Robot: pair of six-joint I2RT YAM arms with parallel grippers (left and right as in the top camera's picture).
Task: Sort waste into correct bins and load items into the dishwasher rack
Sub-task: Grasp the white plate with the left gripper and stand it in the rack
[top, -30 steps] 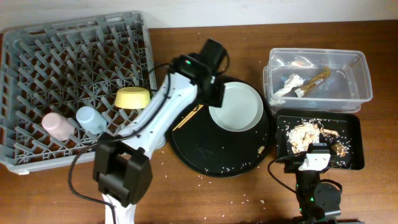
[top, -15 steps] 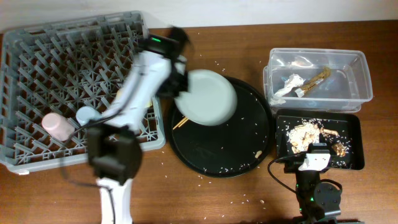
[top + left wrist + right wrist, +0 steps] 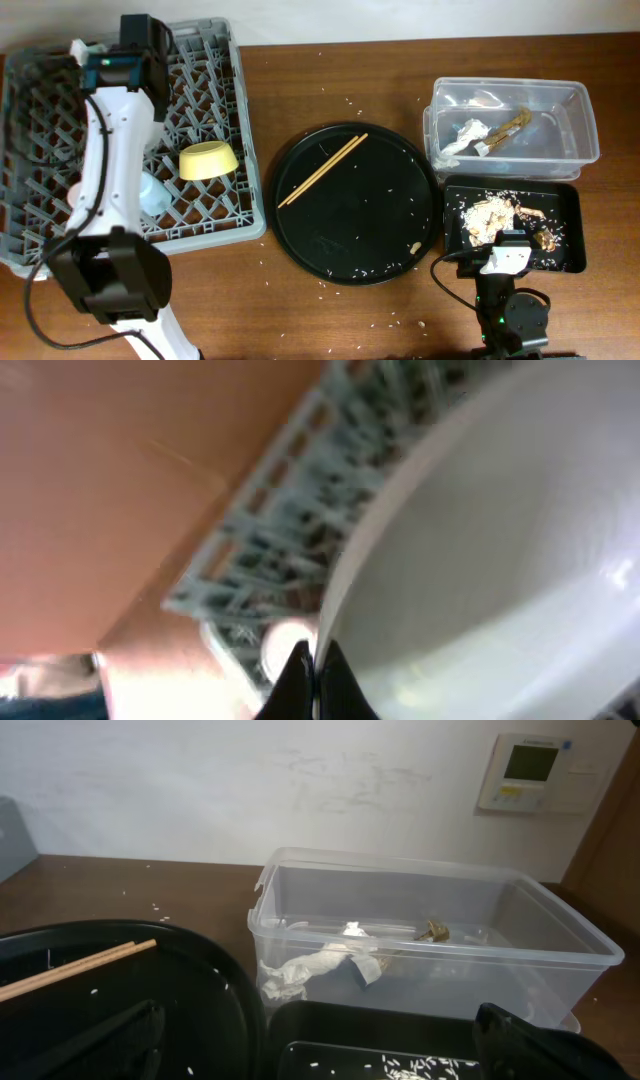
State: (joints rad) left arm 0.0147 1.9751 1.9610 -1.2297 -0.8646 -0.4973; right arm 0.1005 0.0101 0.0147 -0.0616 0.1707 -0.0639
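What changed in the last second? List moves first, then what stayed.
The left gripper, shut on the plate at its rim, carried it left from the round black tray over to the dishwasher rack, uncovering the chopsticks. The yellow bowl, clear tub and small black tray stayed put.

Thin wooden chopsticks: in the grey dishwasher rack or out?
Out. The thin wooden chopsticks lie on the large round black tray, beside the grey lattice dishwasher rack.
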